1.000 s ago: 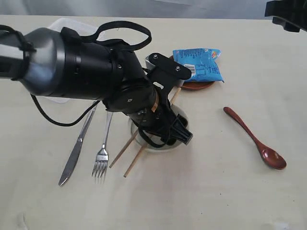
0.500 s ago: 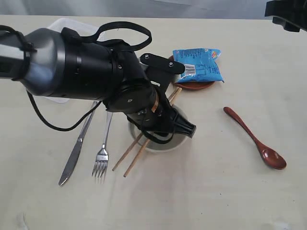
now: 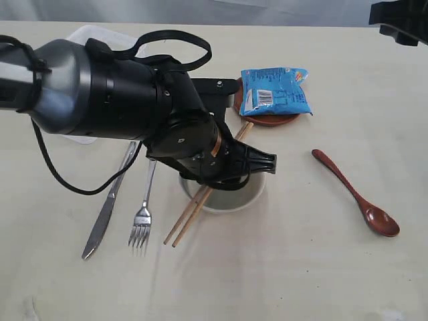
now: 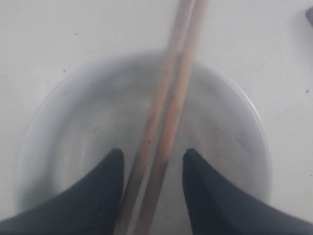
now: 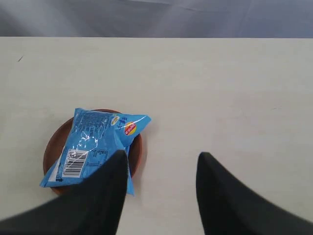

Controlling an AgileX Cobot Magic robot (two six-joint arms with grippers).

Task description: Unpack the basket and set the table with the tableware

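**Chopsticks being squared up across bowl; setting largely laid out**

Findings, on the worktop point(image 3: 321, 267):

- One basket point(image 3: 100, 32) stands at the far left behind the left arm. Its contents are hidden.
- The left tool point(image 4: 153, 156) hangs over the one bowl point(image 3: 244, 199). Its fingers are partly apart and straddle both chopsticks point(image 3: 190, 217). A gap shows on one side, so no firm hold is evident. I judge it is there to set the pair neatly.
- The right tool point(image 5: 162, 161) is raised at the far right, partly open and empty, out of the way.
- One blue packet point(image 3: 275, 90) lies on the one saucer point(image 3: 271, 120), beyond the bowl.
- One spoon point(image 3: 354, 194) lies well to the right of the bowl.
- One knife point(image 3: 107, 207) and one fork point(image 3: 144, 214) lie side by side to the bowl's left, as at a place setting.
- The two chopsticks lie touching, bridging the bowl's rim.
- No cup is visible.
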